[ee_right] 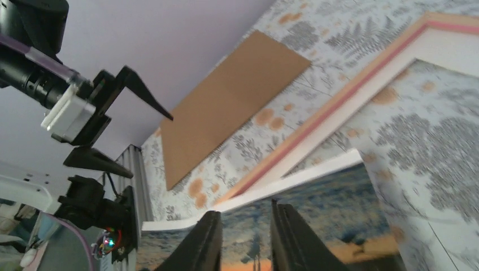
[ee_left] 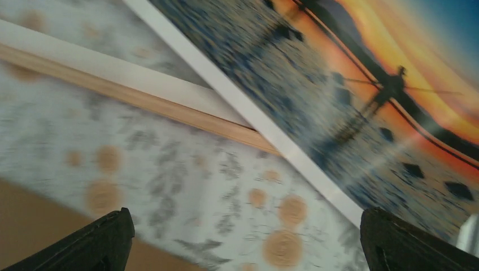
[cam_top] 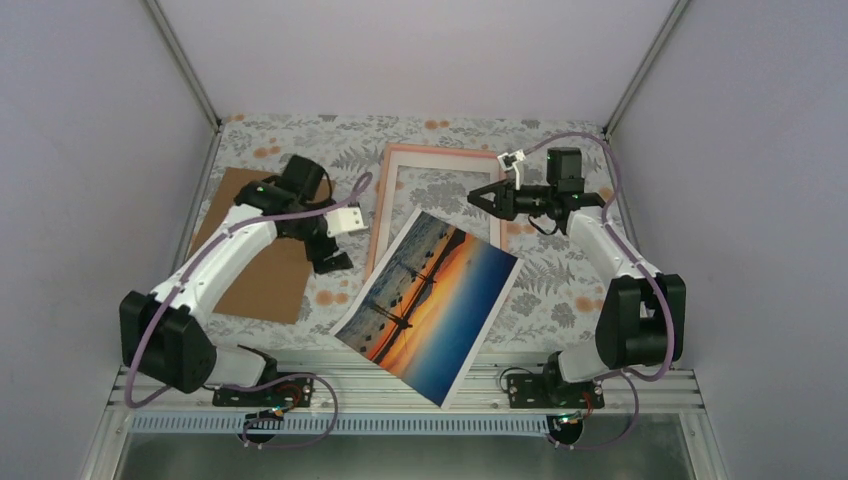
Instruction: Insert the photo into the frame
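Observation:
The photo (cam_top: 432, 298), a sunset print with a white edge, lies tilted on the patterned table, its far corner over the near left side of the pink frame (cam_top: 442, 150). My left gripper (cam_top: 343, 238) is open and empty, well above the cloth just left of the frame's left rail (ee_left: 141, 99) and the photo's edge (ee_left: 339, 73). My right gripper (cam_top: 472, 200) hovers over the frame's opening near the photo's far corner. Its fingers (ee_right: 212, 237) stand a narrow gap apart with nothing between them, above the photo (ee_right: 327, 197) and beside the frame's rail (ee_right: 350, 96).
A brown backing board (cam_top: 260, 250) lies flat at the left, under the left arm; it also shows in the left wrist view (ee_left: 34, 226) and the right wrist view (ee_right: 226, 107). Grey walls enclose the table on three sides. The photo's near corner overhangs the metal rail (cam_top: 400, 395).

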You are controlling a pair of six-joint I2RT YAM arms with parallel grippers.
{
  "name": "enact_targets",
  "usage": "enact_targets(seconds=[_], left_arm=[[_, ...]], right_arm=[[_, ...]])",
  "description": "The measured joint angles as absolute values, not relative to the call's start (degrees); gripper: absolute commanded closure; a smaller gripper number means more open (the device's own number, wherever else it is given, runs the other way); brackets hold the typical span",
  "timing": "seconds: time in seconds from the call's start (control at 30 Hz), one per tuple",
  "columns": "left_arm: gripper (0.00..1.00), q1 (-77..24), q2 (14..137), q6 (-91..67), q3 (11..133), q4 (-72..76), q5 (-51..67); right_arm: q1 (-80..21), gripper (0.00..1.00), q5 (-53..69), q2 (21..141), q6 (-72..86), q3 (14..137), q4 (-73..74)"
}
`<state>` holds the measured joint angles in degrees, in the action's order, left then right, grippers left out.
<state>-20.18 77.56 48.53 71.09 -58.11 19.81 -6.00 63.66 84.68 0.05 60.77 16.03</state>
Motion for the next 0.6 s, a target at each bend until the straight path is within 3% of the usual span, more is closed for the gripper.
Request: enact_targets(seconds=[0.13, 0.27, 0.47, 0.6], left_arm=[[0.0, -21.08, 82.96, 48.75, 69.84, -60.73, 24.05], [0.0, -21.06, 96.14, 47.03, 82.41, -61.1, 31.31], [0.01, -22.13, 122.87, 52.56, 115.04, -69.08, 38.09], [0.02, -22.41, 133.19, 53.34, 125.67, -73.3, 38.85]], right_arm=[[-3.97, 0.57, 60.88, 84.68, -6.44, 60.64, 22.96], [-1.15, 0.35, 58.83, 84.71, -12.4, 60.64, 29.61], [5.87, 0.29, 58.43, 86.19, -21.65, 63.0, 39.44], [9.58, 0.29, 57.54, 86.39, -25.85, 62.94, 44.01]])
